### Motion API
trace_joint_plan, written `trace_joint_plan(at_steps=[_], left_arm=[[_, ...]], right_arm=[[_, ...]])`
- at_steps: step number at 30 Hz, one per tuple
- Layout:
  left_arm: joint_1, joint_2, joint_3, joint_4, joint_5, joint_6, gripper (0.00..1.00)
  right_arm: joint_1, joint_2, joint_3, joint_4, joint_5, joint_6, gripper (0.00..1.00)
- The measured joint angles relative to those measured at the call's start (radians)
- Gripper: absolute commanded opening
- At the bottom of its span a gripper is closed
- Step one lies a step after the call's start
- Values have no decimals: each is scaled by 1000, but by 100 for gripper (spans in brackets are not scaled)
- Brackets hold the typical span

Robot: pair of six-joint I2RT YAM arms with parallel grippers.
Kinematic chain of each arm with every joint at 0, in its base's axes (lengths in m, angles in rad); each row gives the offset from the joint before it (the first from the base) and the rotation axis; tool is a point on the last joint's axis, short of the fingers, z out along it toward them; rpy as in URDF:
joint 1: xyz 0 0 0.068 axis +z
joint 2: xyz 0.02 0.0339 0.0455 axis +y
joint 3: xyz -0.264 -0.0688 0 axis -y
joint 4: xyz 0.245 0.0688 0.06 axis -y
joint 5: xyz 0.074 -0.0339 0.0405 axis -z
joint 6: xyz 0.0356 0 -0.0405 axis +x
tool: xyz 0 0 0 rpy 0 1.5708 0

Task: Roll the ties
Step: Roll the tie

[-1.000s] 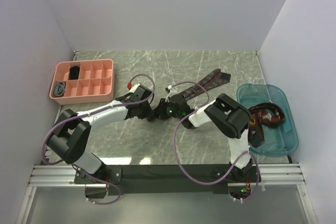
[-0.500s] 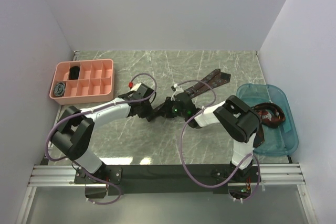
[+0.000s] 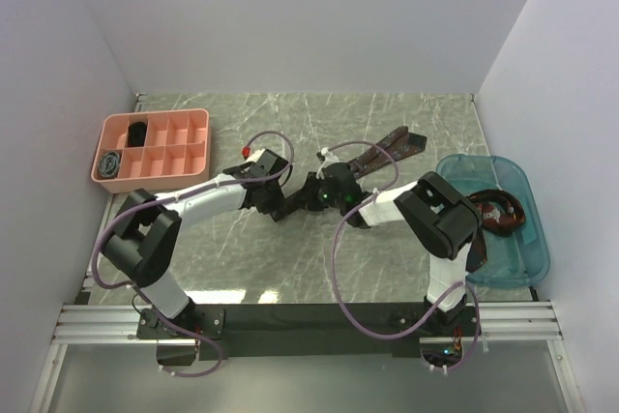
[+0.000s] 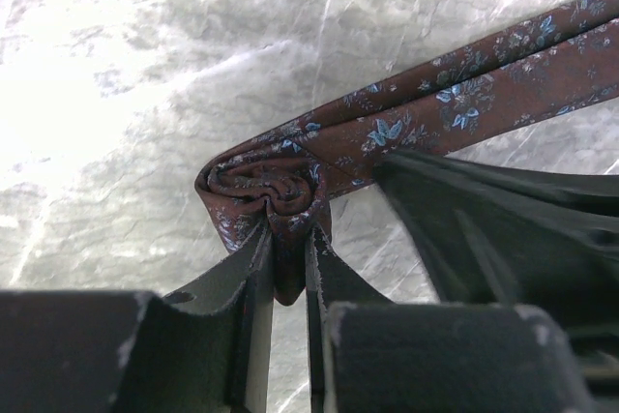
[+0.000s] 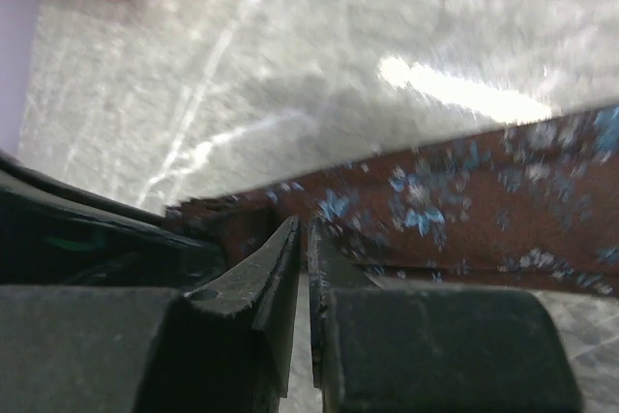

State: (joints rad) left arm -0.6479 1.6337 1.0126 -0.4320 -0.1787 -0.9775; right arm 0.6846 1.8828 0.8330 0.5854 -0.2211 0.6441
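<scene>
A dark maroon tie with small blue flowers (image 3: 385,150) lies as a strip on the marble table, running from the centre toward the far right. Its near end is wound into a small coil (image 4: 261,186). My left gripper (image 3: 283,204) is shut on that coil, its fingertips (image 4: 259,244) pinching the folded fabric. My right gripper (image 3: 308,193) faces it from the right, its jaws almost together on the tie's edge (image 5: 426,210) beside the coil. The right gripper's dark body also shows in the left wrist view (image 4: 503,229).
A pink compartment tray (image 3: 193,123) stands at the far left; it holds a black coil (image 3: 138,132) and a grey-blue coil (image 3: 111,163). A blue bin (image 3: 513,181) at the right holds more ties (image 3: 493,215). White walls stand on three sides.
The right gripper has shifted a little toward the far right along the tie, still near the left one at its coiled end. The right wrist has moved farther up the strip.
</scene>
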Motion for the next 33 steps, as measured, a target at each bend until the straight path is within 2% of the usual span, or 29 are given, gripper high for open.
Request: trace_joint_plan(at_steps=[8,11,14,17,19,20,22,23,24,26,28,33], left_arm=[[0,51,41,-3,7,21,1],[-1,82,66,-8,10,31,4],[-2,100,87,-19,11,40,13],[-2,104,92,-21,13,42,26],[-2,105,92,-18,14,45,39],[-2,105,92,-10,17,43,51],[-3,105,92,14,24,38,58],[-5,105,91,25,25,36,67],[-7,105,90,34,27,36,71],[-8,99,78,55,29,30,77],[-8,90,64,87,34,22,79],[-8,66,20,153,36,3,81]], right_arm=[[-5,47,7,-8,-16,79,12],[-7,49,6,-9,-17,103,12],[-10,52,6,-7,-20,122,12],[-11,54,5,-2,-24,132,11],[-11,54,3,0,-24,136,11],[-11,54,2,2,-24,137,11],[-11,54,-5,13,-25,136,11],[-11,54,-10,21,-26,135,11],[-11,52,-14,28,-26,133,12],[-15,37,-35,37,-19,122,12],[-18,16,-56,32,-16,105,13],[-17,-36,-101,23,-13,61,27]])
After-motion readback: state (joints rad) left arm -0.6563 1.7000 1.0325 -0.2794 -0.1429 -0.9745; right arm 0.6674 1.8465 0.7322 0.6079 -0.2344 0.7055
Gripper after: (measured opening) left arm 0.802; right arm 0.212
